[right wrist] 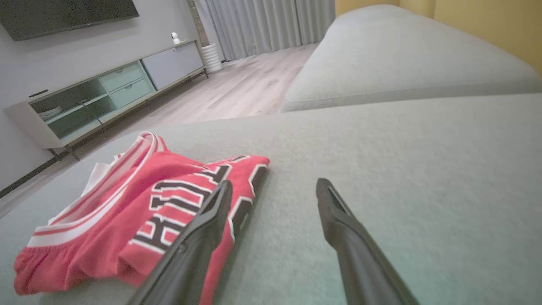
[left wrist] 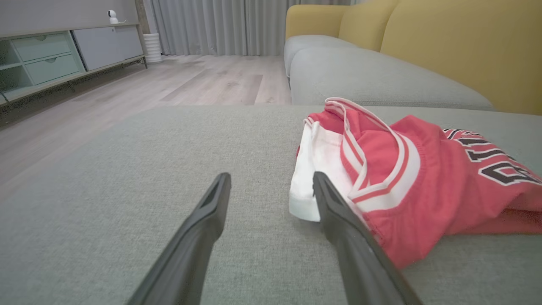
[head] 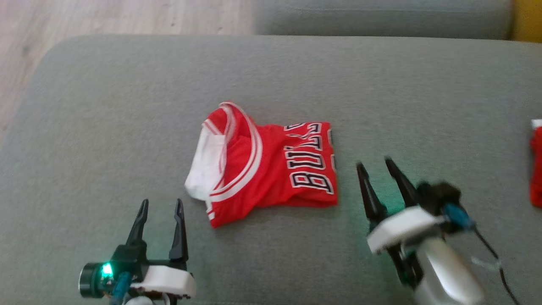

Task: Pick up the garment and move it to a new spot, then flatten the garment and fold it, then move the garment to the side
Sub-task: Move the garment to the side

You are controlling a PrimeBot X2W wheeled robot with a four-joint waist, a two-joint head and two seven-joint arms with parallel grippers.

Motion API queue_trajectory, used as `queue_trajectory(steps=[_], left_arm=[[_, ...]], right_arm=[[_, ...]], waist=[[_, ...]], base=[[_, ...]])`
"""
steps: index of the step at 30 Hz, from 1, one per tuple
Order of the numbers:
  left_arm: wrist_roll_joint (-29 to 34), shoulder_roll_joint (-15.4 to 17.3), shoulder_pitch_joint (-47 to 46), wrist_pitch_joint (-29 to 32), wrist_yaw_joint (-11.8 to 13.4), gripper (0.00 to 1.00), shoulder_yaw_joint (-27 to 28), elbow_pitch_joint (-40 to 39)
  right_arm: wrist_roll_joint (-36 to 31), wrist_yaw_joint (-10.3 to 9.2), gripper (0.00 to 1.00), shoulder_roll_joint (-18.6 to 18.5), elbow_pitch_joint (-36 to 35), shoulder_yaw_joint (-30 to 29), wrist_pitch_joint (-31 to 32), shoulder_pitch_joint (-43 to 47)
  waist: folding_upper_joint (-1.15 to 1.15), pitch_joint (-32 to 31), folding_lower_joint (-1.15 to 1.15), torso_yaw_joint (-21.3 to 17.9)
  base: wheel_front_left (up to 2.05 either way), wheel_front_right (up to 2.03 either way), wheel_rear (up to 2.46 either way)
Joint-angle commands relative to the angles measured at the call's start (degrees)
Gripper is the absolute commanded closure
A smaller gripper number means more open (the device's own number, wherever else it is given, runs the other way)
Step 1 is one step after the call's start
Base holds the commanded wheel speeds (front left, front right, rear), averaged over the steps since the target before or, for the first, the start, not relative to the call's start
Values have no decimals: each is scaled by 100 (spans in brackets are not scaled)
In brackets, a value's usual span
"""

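Roughly folded, lettering up, at the middle of the grey cushion (head: 106, 127): the red garment (head: 271, 165). Just beside its white-lined end, low over the cushion, with fingers spread wide and empty: the left gripper (head: 161, 202). Just off the lettered end, likewise spread wide, holding nothing: the right gripper (head: 373, 162).

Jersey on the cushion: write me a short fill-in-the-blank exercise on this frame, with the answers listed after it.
1. The jersey is mainly ____ with white trim.
2. The left gripper and the right gripper both have their jaws ____, and neither holds the jersey.
3. The jersey rests on a ____ cushion.
4. In the left wrist view, the sofa backrest is ____.

Missing words: red; open; grey; yellow.
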Motion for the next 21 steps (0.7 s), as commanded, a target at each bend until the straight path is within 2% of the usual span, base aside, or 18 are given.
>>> queue_trajectory(steps=[1,8,16,17,18,21], left_arm=[[-23,32,-205,-29,-3,0,118,-118],[-77,32,-256,-29,-7,0,-48,-48],[-117,32,-278,-29,-23,0,-60,-14],[-125,32,-286,-29,-24,0,-70,-16],[-147,32,-293,-29,-14,0,-86,-31],[-171,32,-288,-29,-12,0,-111,-69]], right_arm=[[32,-4,0,13,-58,244,-63,-487],[-110,-4,0,13,1109,405,-63,-1226],[-358,-4,0,13,2205,383,-41,-1532],[-404,-4,35,13,2295,353,-44,-1554],[-469,-4,100,13,2433,168,-51,-1591],[-524,-4,100,13,2378,-161,-59,-1608]], waist=[[0,107,0,187],[0,300,0,714],[0,432,0,972],[0,448,0,986],[0,468,0,984],[0,478,0,900]], base=[[0,0,0],[0,0,0],[0,0,0],[0,0,0],[0,0,0],[0,0,0]])
